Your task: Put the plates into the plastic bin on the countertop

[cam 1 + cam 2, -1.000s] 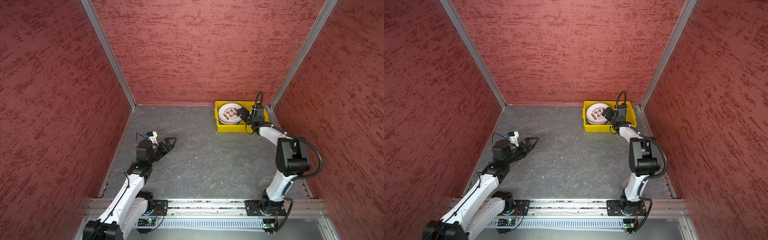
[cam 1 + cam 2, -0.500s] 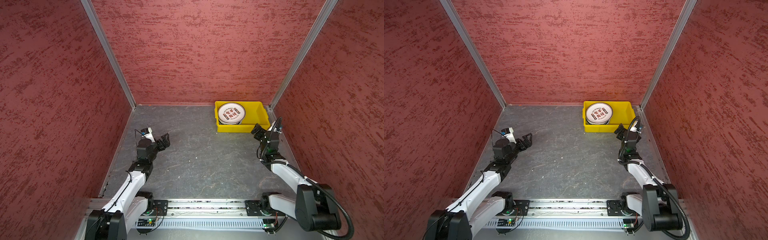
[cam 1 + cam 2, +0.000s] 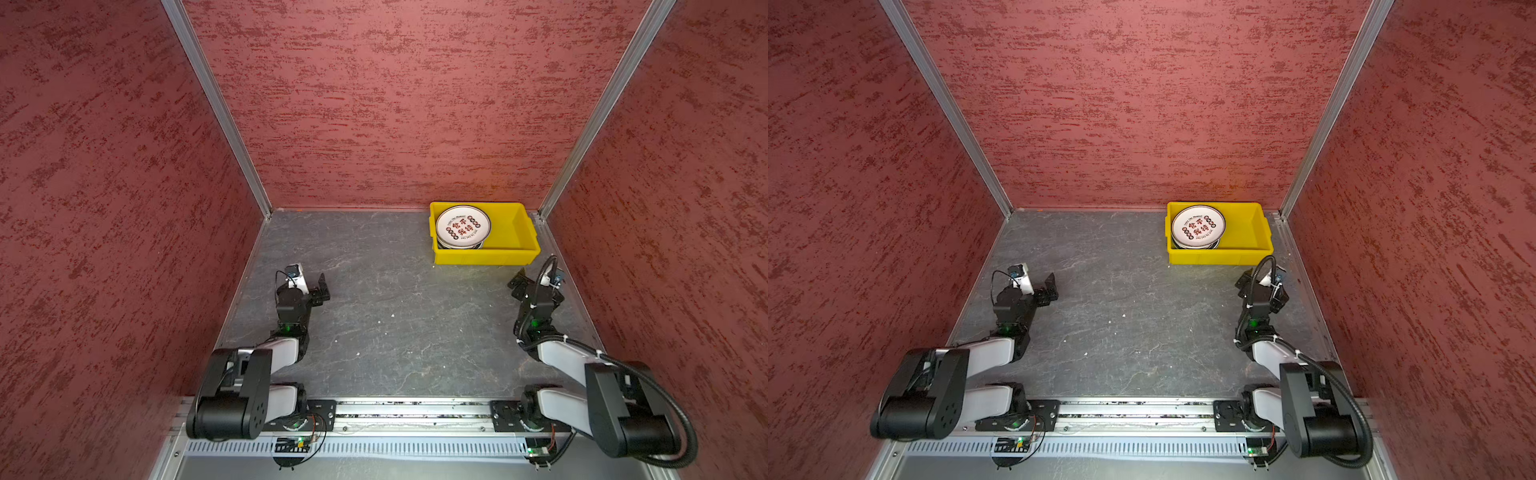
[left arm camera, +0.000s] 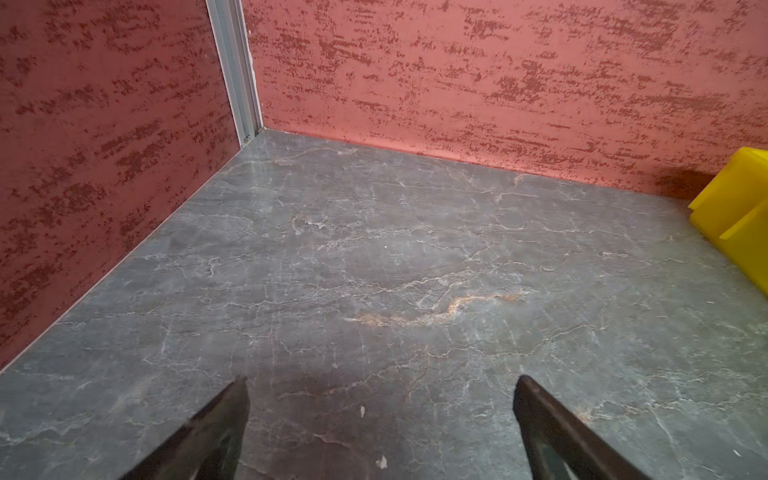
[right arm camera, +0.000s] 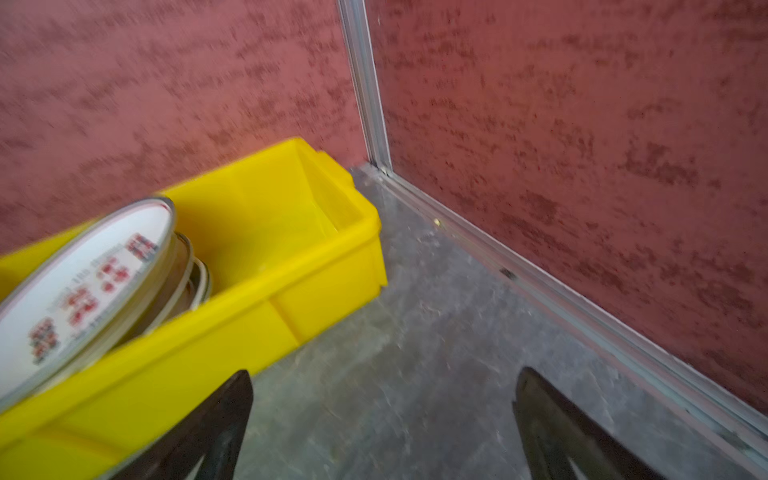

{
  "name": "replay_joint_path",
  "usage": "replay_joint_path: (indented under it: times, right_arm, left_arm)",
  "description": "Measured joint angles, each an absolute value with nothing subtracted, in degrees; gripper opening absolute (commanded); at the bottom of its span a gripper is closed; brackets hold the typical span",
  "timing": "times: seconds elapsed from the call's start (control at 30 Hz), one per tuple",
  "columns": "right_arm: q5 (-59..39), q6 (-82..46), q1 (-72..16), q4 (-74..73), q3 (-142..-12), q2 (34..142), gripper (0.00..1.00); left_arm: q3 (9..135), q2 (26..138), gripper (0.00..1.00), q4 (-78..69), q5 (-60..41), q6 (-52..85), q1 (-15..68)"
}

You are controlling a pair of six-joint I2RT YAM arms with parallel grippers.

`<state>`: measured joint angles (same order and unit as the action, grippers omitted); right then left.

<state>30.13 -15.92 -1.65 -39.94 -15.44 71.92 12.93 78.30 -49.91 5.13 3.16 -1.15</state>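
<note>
**At the far right corner, the plates sat stacked in the bin**

On the top plate [image 3: 1198,226], red and black Chinese characters filled the middle, with a row of four ringed circles on either side of them. A curved line of small print ran near the rim. It was probably Latin lettering, but too fine to read, and in the right wrist view it was blurred.

The plates [image 3: 462,239] stood as one stack in the left half of the plastic bin [image 3: 513,251]. The bin rested on the dark veined surface [image 3: 395,320] against the back wall [image 3: 395,124].

A second earlier the right pincer [image 3: 518,284] had reached over the bin beside the stack. Since then its arm had folded back toward the base rail [image 3: 415,415], and the pincer hung just short of the bin's near wall, not touching it. The left pincer [image 3: 320,289] had also drawn back, from a reach toward the middle to a spot near the left wall. The stack and the bin had not shifted.

Both pincers stood spread wide and held nothing. Each wrist view showed only bare surface between the dark fingers [image 4: 224,415].
</note>
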Motion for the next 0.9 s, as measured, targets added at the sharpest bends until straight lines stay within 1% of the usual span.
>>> replay_joint_path:
  times: [0.07,0.13,0.33,0.43,0.6,0.9]
  right_arm:
    - [30.1,-14.0,-1.6,-42.9,-15.7,75.4,0.99]
    - [30.1,-12.5,-1.6,-43.4,-17.3,78.0,0.99]
    - [27.2,-8.5,-1.6,-47.1,-19.3,79.7,0.99]
    - [24.3,-6.5,-1.3,-54.8,-18.1,82.7,0.99]
    - [17.2,-5.3,1.0,-59.6,-17.0,88.1,0.99]
    - [13.3,-5.2,2.2,-63.4,-15.9,88.6,0.99]
  left_arm:
    - [14.2,85.0,0.99,-55.1,3.7,3.0,-2.7]
    - [15.7,87.2,0.99,-53.7,2.3,3.0,-3.3]
    - [20.9,87.7,0.99,-53.0,0.1,1.6,-2.3]
    - [21.6,87.8,0.99,-52.8,-0.1,1.2,-1.9]
    - [21.5,87.8,0.99,-51.7,-0.1,0.6,-1.8]
    - [21.5,87.8,0.99,-51.4,0.1,0.1,-1.2]
